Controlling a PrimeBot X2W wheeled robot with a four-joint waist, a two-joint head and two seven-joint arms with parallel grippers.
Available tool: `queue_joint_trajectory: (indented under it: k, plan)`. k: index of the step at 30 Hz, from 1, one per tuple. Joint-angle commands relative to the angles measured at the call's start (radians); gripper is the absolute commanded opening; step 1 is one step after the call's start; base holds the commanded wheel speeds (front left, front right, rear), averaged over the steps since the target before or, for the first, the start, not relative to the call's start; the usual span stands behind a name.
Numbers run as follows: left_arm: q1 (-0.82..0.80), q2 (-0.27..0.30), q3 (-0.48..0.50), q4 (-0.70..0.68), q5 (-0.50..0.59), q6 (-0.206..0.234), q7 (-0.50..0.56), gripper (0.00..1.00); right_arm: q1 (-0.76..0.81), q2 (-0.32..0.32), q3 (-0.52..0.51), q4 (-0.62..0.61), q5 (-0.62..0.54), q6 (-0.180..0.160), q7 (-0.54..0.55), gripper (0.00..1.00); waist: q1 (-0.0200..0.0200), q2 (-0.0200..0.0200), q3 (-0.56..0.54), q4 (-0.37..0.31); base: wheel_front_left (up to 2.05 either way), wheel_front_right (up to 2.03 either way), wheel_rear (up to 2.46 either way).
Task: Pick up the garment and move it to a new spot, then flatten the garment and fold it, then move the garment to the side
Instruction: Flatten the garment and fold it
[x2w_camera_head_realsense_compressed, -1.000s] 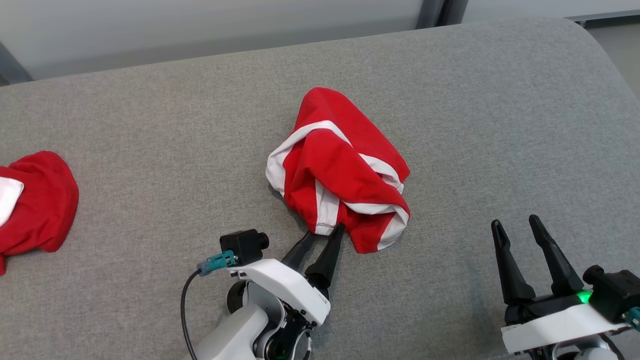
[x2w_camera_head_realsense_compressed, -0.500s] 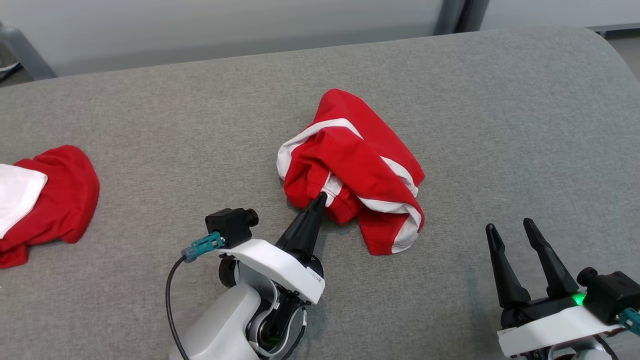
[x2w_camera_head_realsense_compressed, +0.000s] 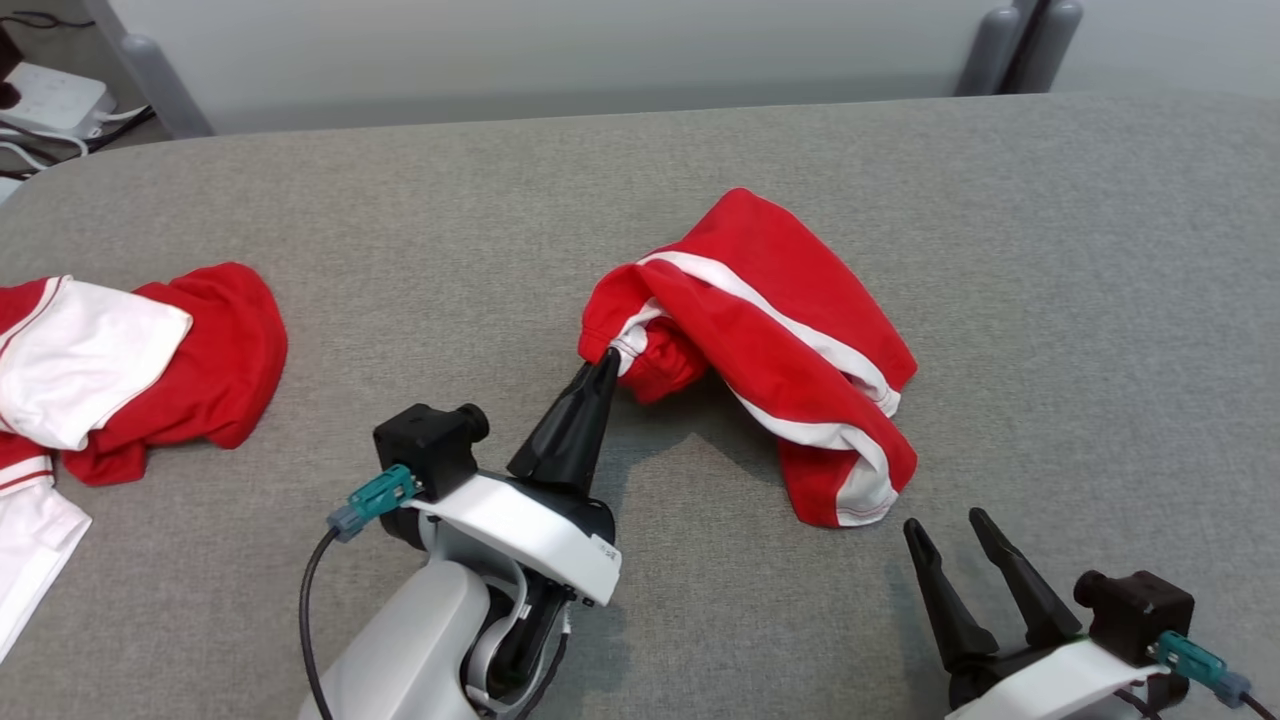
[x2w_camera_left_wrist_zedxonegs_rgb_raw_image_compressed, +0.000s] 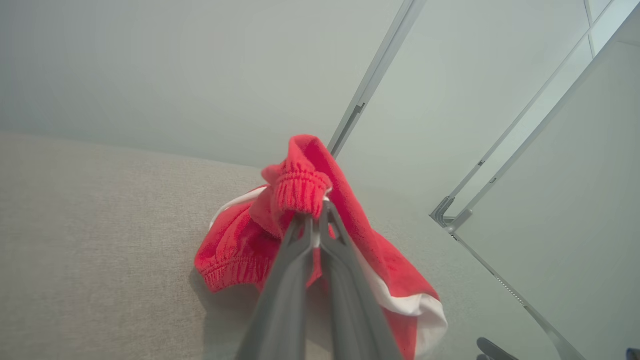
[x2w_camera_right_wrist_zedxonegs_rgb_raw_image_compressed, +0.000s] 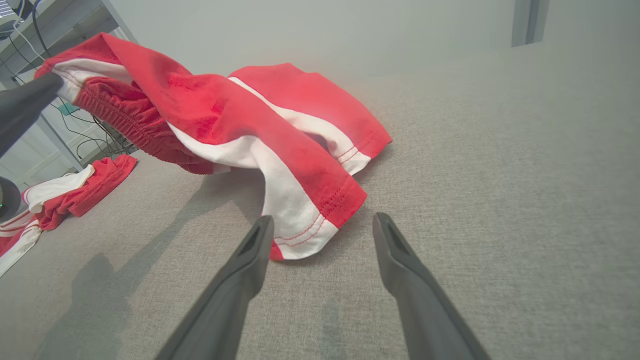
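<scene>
The left tool (x2w_camera_head_realsense_compressed: 604, 362) was pressed together, its two dark fingers (x2w_camera_left_wrist_zedxonegs_rgb_raw_image_compressed: 295, 250) pinching a bunched bit of the garment (x2w_camera_head_realsense_compressed: 790, 300) at the gathered elastic band. In the left wrist view a knot of red ribbed cloth stood just above the closed tips, with a sliver of white showing between them. The pinched end was held up off the grey fabric-covered counter (x2w_camera_head_realsense_compressed: 400, 230) and threw a shadow on the cloth surface beneath it. From there the garment, red with white stripes, sloped down toward the robot's right, and its lower part rested on the counter near the middle. One stitched hem with a white band lay closest to the robot, on the side of the right tool (x2w_camera_head_realsense_compressed: 944, 522).

That right tool sat low at the near right edge of the counter, its fingers spread and empty, pointing up toward the garment. In the right wrist view the striped hem lay just beyond and between the two fingertips. In the head view a strip of bare counter showed between the tips and the hem — near, but apart.

Well apart at the far left of the counter lay a second heap of red and white clothing (x2w_camera_head_realsense_compressed: 150, 360). Past the counter's far edge stood a pale wall (x2w_camera_head_realsense_compressed: 560, 50), and a white power strip (x2w_camera_head_realsense_compressed: 50, 95) with cables lay at the upper left.
</scene>
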Motion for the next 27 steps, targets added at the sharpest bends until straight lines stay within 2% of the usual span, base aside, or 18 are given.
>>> queue_joint_trajectory:
  k: [1, 9, 14, 16, 17, 18, 20, 22, 24, 25, 27]
  plan:
    - [-0.001, 0.024, 0.036, -0.044, 0.028, 0.012, -0.013, 0.0, -0.04, -0.016, 0.036, -0.001, 0.024, 0.007, -0.012, 1.0, 0.0, -0.0001, 0.0, 0.015, 0.0, 0.0, 0.0]
    - [0.032, 0.055, 0.056, -0.083, 0.051, 0.036, -0.013, 0.0, -0.096, -0.015, 0.111, 0.109, 0.107, 0.007, -0.012, 1.0, 0.0, -0.0001, -0.006, 0.052, 0.0, 0.0, 0.0]
    - [0.037, 0.052, 0.049, -0.095, 0.057, 0.04, -0.013, 0.0, -0.121, -0.01, 0.138, 0.159, 0.156, 0.007, -0.012, 0.91, 0.0, -0.0001, -0.012, 0.066, 0.0, 0.0, 0.0]
    - [0.038, 0.052, 0.047, -0.097, 0.057, 0.04, -0.013, 0.0, -0.126, -0.01, 0.139, 0.166, 0.16, 0.007, -0.012, 0.93, 0.0, -0.0001, -0.013, 0.068, 0.0, 0.0, 0.0]
    - [0.039, 0.053, 0.042, -0.099, 0.06, 0.041, -0.011, 0.0, -0.133, -0.007, 0.145, 0.18, 0.171, 0.007, -0.012, 0.73, 0.0, -0.0001, -0.014, 0.073, 0.0, 0.0, 0.0]
    - [0.039, 0.054, 0.041, -0.101, 0.06, 0.041, -0.01, 0.0, -0.136, -0.006, 0.15, 0.187, 0.178, 0.007, -0.012, 0.62, 0.0, -0.0001, -0.014, 0.076, 0.0, 0.0, 0.0]
    - [0.038, 0.056, 0.038, -0.102, 0.062, 0.043, -0.007, 0.0, -0.142, -0.005, 0.161, 0.202, 0.197, 0.007, -0.012, 0.47, 0.0, -0.0001, -0.014, 0.081, 0.0, 0.0, 0.0]
    - [0.038, 0.058, 0.037, -0.105, 0.062, 0.044, -0.006, 0.0, -0.149, -0.004, 0.175, 0.215, 0.213, 0.007, -0.012, 0.46, 0.0, -0.0001, -0.014, 0.085, 0.0, 0.0, 0.0]
    - [0.038, 0.06, 0.037, -0.107, 0.061, 0.045, -0.005, 0.0, -0.154, -0.004, 0.186, 0.225, 0.226, 0.007, -0.012, 0.38, 0.0, -0.0001, -0.014, 0.088, 0.0, 0.0, 0.0]
    - [0.039, 0.061, 0.037, -0.108, 0.06, 0.045, -0.005, 0.0, -0.156, -0.003, 0.19, 0.229, 0.234, 0.007, -0.012, 0.37, 0.0, -0.0001, -0.014, 0.089, 0.0, 0.0, 0.0]
    - [0.04, 0.063, 0.036, -0.111, 0.06, 0.046, -0.003, 0.0, -0.16, -0.002, 0.196, 0.238, 0.245, 0.007, -0.012, 0.47, 0.0, -0.0001, -0.014, 0.089, 0.0, 0.0, 0.0]
